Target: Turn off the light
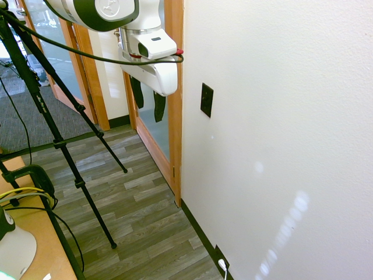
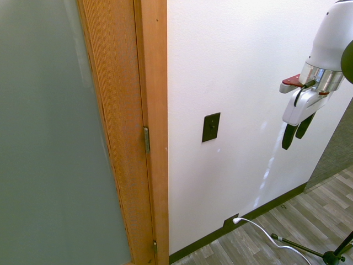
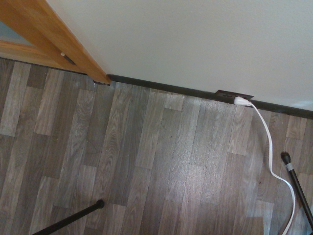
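claw (image 2: 297, 134) spread wide, holding nothing, pointing down, well apart from black light switch (image 2: 210, 127) on white wall (image 2: 248, 49)

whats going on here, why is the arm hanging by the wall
A white robot arm is set up to turn off the light. Its gripper points down at the floor, open and empty, off to one side of the black switch plate on the white wall, not touching it. The switch sits beside the wooden door frame. Lower down, a white plug sits in an outlet at the baseboard.
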Tool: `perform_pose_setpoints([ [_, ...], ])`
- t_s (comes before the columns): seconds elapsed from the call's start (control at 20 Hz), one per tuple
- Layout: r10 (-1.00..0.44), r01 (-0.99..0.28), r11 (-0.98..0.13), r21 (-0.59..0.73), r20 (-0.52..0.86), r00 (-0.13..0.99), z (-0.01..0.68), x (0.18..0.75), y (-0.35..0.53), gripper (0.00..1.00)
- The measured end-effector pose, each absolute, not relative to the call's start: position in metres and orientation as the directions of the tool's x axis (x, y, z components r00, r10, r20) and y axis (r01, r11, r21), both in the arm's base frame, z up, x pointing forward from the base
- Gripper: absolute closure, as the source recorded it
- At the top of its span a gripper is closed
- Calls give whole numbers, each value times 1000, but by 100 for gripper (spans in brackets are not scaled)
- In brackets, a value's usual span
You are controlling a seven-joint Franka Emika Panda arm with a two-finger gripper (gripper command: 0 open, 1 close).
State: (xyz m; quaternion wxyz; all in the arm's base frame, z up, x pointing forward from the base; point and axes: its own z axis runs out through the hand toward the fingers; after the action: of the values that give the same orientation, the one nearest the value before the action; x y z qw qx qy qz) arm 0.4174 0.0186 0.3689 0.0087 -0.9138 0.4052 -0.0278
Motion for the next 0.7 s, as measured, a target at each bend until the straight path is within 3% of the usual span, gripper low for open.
perform_pose_setpoints([
  [0.2, -729, -729, -684, -42, 67, 681, 368, 424, 23, 0],
  [0.7, -750, -692, -661, -289, 284, 597, 313, 530, 84, 0],
])
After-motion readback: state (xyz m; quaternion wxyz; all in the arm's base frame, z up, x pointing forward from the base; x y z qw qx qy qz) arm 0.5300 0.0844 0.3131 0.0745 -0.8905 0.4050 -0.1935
